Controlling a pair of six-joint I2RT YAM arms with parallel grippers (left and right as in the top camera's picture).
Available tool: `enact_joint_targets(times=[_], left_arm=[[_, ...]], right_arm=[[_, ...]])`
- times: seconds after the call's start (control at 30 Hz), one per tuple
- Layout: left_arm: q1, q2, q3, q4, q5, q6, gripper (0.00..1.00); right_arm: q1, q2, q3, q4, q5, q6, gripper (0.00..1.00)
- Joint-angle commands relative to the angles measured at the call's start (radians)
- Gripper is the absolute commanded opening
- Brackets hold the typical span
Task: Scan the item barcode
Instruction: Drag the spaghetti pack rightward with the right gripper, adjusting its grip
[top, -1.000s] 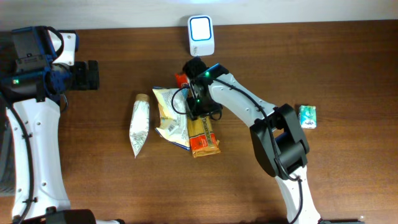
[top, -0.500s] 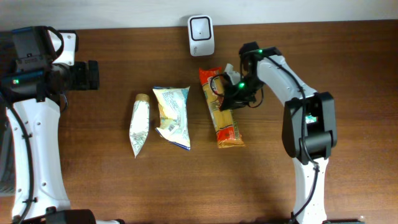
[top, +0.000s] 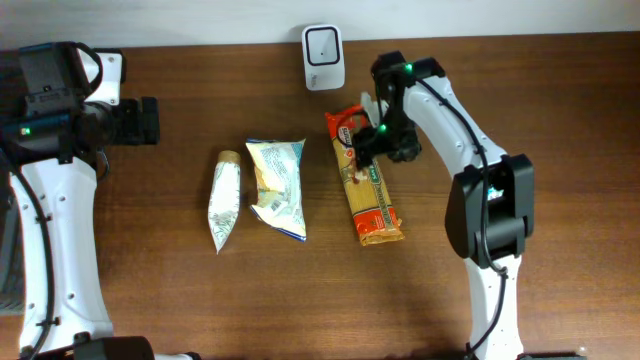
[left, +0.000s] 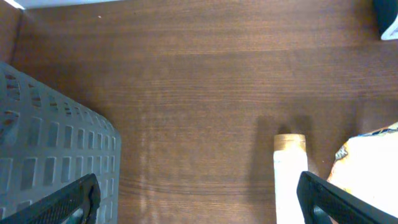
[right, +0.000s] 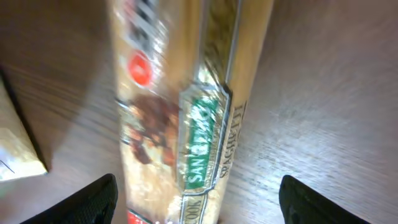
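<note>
Right gripper (top: 373, 138) now over spaghetti pack (top: 374, 198), seemingly open.

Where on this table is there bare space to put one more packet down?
Bare wood runs along the front edge of the brown wooden table, below the packets, and between the left arm and the white tapered pouch. The middle is crowded: pouch, yellow snack bag, orange spaghetti packet under the right tool, white scanner behind.

Top-down overhead over whole table (top: 150, 300); right wrist close above its spaghetti pack (right: 186, 93)
</note>
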Motion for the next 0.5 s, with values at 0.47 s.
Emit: enact_joint_targets(times=[0.47], left_arm=[[0.005,0.0,0.002,0.001,0.011,0.016,0.99]], right_arm=[[0.303,-0.008,-0.307,0.226,0.618,0.229,0.55]])
